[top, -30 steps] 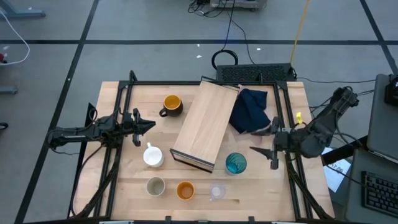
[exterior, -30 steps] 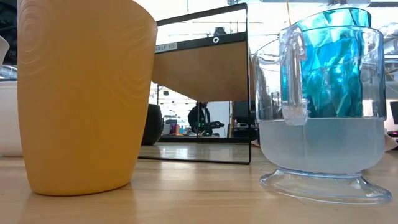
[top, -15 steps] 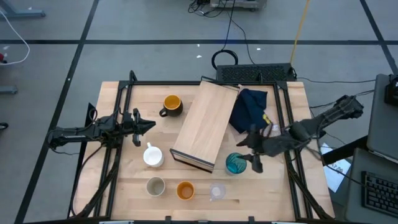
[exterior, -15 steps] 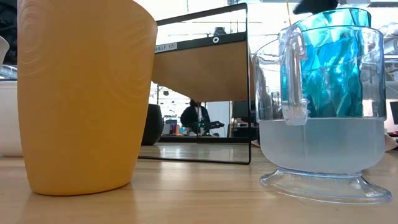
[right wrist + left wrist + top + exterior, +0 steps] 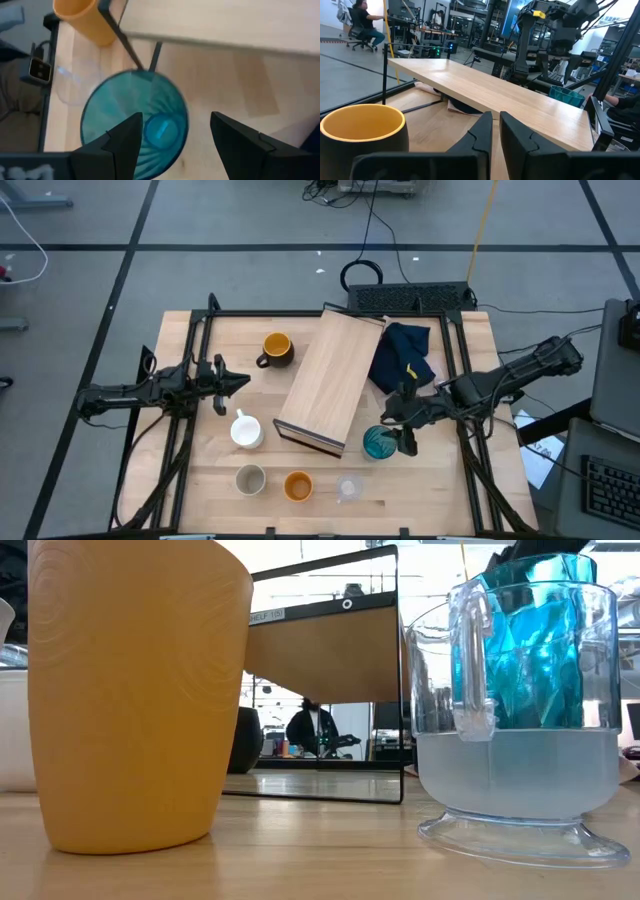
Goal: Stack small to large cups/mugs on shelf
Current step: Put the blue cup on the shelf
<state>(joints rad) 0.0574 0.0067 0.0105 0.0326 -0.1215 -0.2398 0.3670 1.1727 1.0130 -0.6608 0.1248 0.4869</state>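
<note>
Teal ribbed tumbler (image 5: 379,443) stands upright on the table just beside the shelf's (image 5: 330,380) dark end. Right gripper (image 5: 402,426) hovers over its rim, jaws spread, nothing held: approach step. Next move, by judgement: descend, straddle the rim, close. Left gripper (image 5: 222,380) waits near the white mug (image 5: 246,431), jaws almost together, empty.

navy cloth (image 5: 404,356) beside a black keyboard (image 5: 410,297).
</note>
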